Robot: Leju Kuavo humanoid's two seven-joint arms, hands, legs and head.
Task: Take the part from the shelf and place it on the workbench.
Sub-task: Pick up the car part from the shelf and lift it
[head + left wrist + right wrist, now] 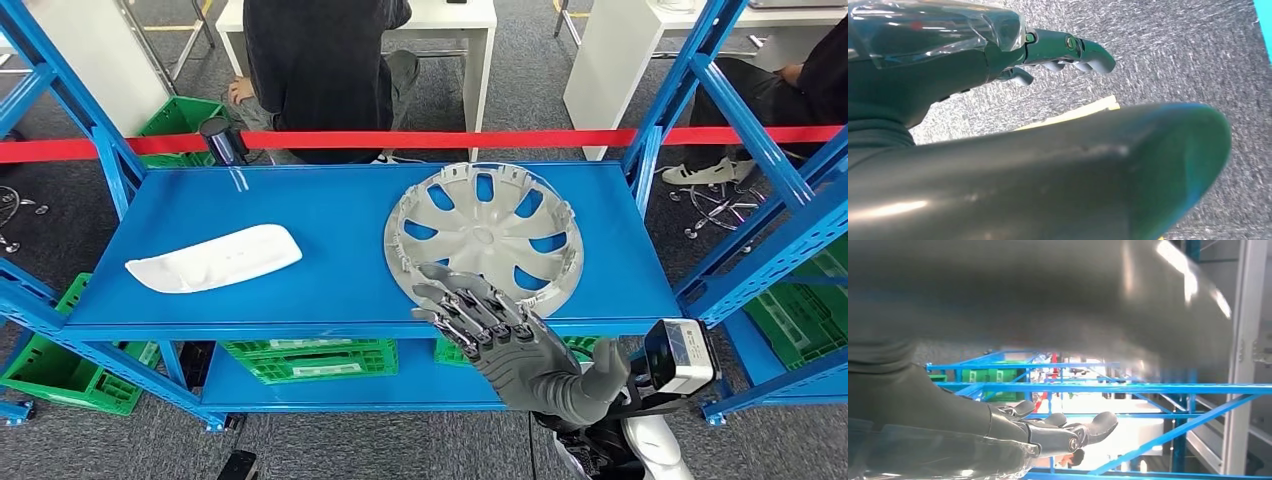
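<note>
My right hand point(487, 318): fingers spread, holding nothing, poised over the near edge of the shelf point(330, 215) at the rim of the part point(484, 236), a silver wheel cover lying flat toward the shelf's right end. My left hand point(1058, 52): fingers loosely curled, empty, hanging over grey floor. Status: part not yet gripped, lift and transfer to workbench outstanding; green crates point(310, 358) below the shelf, contents not discernible.

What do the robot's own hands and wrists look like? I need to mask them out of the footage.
The right hand has a grey ribbed cover over its back, a thick grey thumb and dark metallic segmented fingers. A black-and-silver camera box sits at the wrist, above white body shell. The left hand has dark fingers, a glossy clear film wrap and a smooth dark thumb.
</note>
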